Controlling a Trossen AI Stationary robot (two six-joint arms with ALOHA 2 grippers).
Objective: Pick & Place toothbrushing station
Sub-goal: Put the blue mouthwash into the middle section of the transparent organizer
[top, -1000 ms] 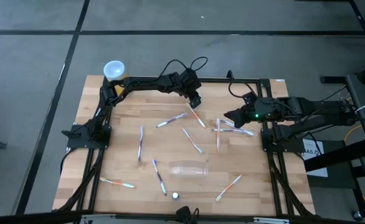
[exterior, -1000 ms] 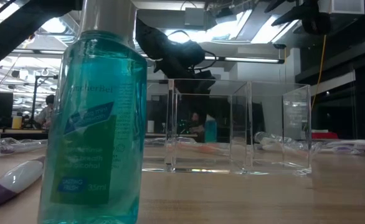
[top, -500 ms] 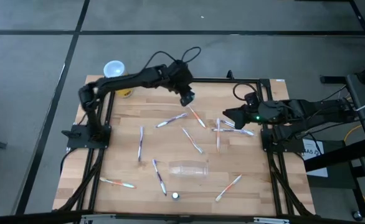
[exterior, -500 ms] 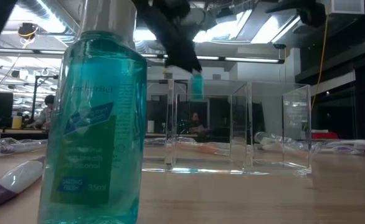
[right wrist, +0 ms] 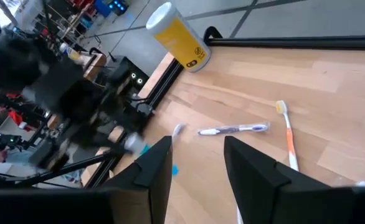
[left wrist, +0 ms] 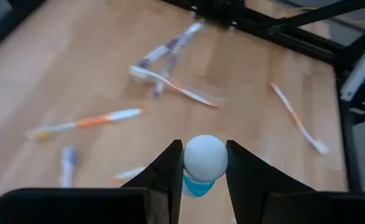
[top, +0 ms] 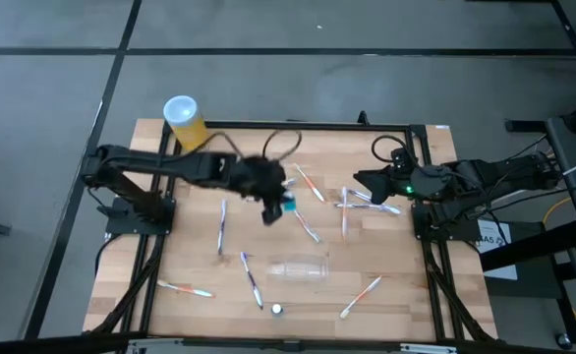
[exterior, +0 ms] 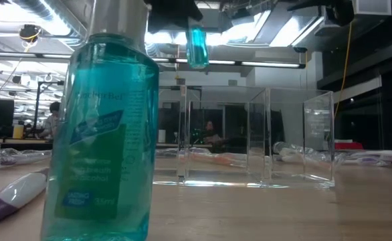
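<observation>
The wooden counter point(top: 190, 265) carries a scatter of slim toothbrushes, a clear plastic holder point(top: 298, 268) lying near its front middle, and a yellow canister point(top: 183, 120) at the far left corner. The left arm reaches out over the middle of the counter, and the left gripper point(top: 273, 205) is clenched on a small teal-and-white tube point(top: 288, 205), carried clear of the wood; the left wrist view shows its white cap point(left wrist: 205, 156) pinched between the two fingers, and the low view shows the tube point(exterior: 197, 44) hanging upright, above the holder's open compartments point(exterior: 256, 137). From the gripper, the holder lies toward the front edge and a little to the right, so my guess is the next move is a short carry that way and then down. The left arm is the nearer one to it. The right gripper point(top: 360, 183) waits with jaws released at the right side, just beside a cluster of toothbrushes point(top: 367, 205).
</observation>
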